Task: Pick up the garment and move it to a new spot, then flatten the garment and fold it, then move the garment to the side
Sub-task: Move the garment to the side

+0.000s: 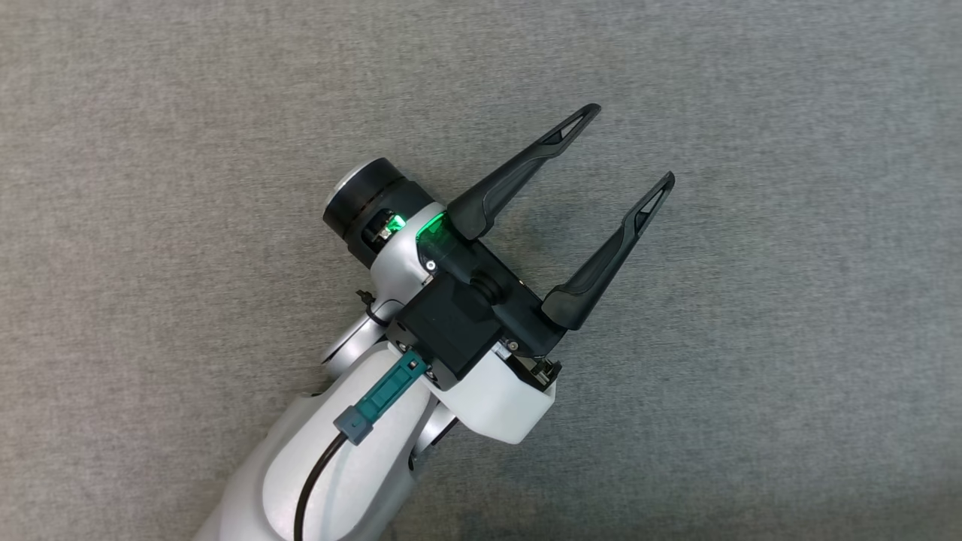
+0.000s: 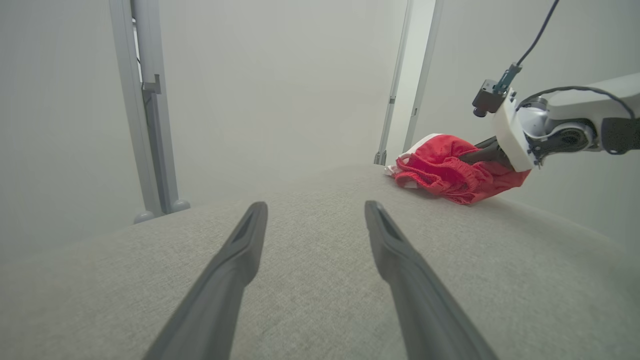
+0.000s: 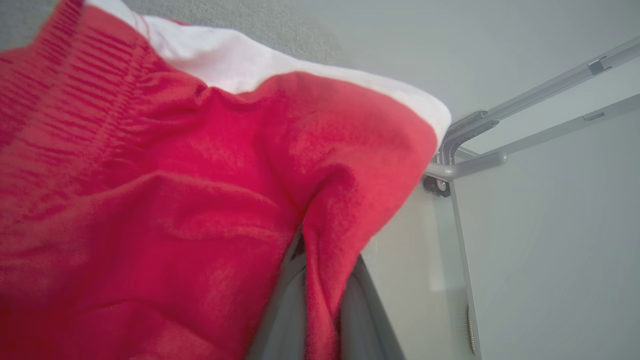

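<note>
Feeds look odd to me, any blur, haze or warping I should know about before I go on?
Head view: even light, sharp, with soft shadows under the open left gripper. Left wrist view: background hazy and washed out, the grey table bulges from wide-angle warp, the own fingers soft. Right wrist view: the red garment is very close and blurred, pinched between the fingers.

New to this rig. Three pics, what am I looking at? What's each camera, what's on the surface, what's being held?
It is a two-armed robot working over a grey fabric-covered surface. The head view looks down at the left gripper, its two long dark fingers spread open above bare fabric. The left wrist view looks along those same fingers and, across the surface, catches the right gripper pushed into a crumpled red garment with white trim. The right wrist view is very close up: the right gripper's fingers are shut on a fold of that garment.
</note>
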Motion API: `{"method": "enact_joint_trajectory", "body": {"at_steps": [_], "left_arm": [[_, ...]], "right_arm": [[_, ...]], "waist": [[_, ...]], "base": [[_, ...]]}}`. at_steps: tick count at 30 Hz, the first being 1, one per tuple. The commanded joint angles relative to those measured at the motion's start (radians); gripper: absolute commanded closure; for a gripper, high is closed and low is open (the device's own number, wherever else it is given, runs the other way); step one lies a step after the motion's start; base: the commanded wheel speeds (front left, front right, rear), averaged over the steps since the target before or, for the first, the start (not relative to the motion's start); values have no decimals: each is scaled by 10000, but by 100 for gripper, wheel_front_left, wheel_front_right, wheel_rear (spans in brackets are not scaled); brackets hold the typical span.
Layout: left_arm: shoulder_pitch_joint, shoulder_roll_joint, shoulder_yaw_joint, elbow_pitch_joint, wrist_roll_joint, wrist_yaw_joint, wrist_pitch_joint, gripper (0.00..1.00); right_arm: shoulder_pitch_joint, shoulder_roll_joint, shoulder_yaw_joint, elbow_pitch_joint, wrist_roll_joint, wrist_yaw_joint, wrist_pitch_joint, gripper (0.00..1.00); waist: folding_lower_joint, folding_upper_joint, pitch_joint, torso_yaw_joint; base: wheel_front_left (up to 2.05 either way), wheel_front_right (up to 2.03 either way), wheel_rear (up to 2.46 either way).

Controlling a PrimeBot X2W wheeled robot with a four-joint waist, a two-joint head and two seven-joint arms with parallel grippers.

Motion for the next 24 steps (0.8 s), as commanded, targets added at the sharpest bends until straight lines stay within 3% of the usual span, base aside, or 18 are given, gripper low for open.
{"method": "enact_joint_trajectory", "body": {"at_steps": [1,12,13,14,15,24], "left_arm": [[-206,38,-29,-8,-65,-42,-9,0],[-95,35,-82,-95,-165,70,-9,0],[-89,38,-86,-98,-167,67,-9,0],[-88,35,-89,-97,-170,63,-9,0],[-88,38,-86,-91,-178,63,-9,0],[172,35,241,-77,-404,260,-9,0]], "right_arm": [[-81,-85,-221,70,-262,-4,92,100],[-118,-291,-1109,575,-1625,-6,561,100],[-174,-254,-1220,597,-1691,-6,588,86],[-186,-198,-1300,611,-1747,-6,644,61],[-178,-149,-1397,674,-1828,-6,755,0],[-393,8,-1622,444,-2677,-6,759,0]], "waist": [[0,0,76,181],[0,0,187,648],[0,0,194,662],[0,0,201,675],[0,0,209,687],[0,0,78,691]], "base": [[0,0,0],[0,0,0],[0,0,0],[0,0,0],[0,0,0],[0,0,0]]}}
